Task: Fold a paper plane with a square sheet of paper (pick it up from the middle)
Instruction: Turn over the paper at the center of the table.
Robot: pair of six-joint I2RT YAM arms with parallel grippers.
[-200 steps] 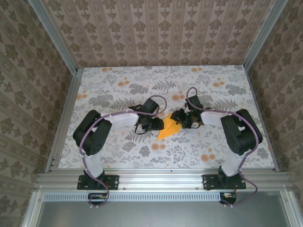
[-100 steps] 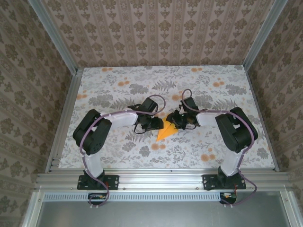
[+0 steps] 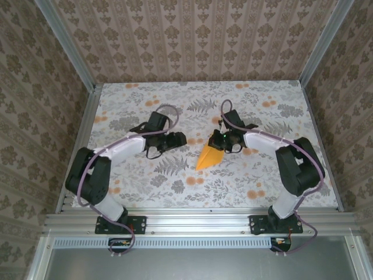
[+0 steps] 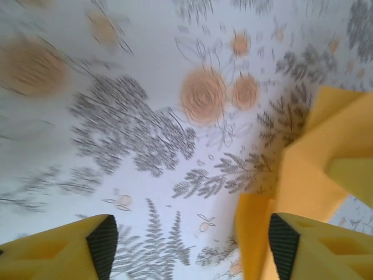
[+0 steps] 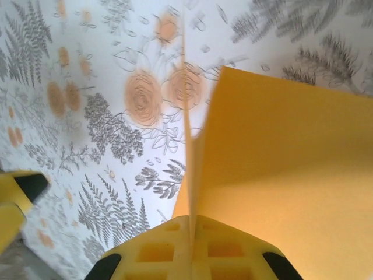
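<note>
The bright-orange sheet of paper (image 3: 209,157) is folded into a pointed wedge, much like a paper plane, with its tip toward the near left. My right gripper (image 3: 220,142) is shut on its far end. In the right wrist view the gripper (image 5: 191,233) pinches a thin upright fold of the paper (image 5: 280,175), and a broad flap spreads to the right. My left gripper (image 3: 176,140) stands open to the left of the paper, apart from it. In the left wrist view the gripper (image 4: 192,248) has only tablecloth between its pads, and the paper (image 4: 326,163) lies by the right finger (image 4: 284,248).
The table (image 3: 145,181) wears a white cloth printed with grey ferns and small orange flowers. Aluminium rails (image 3: 78,146) and patterned walls close it in on three sides. One yellow finger of the left gripper (image 5: 17,189) shows at the left edge of the right wrist view.
My left gripper has opened, let the paper go and drawn back to the left. My right gripper has shut on the paper's far end, and the paper has shifted slightly right.
</note>
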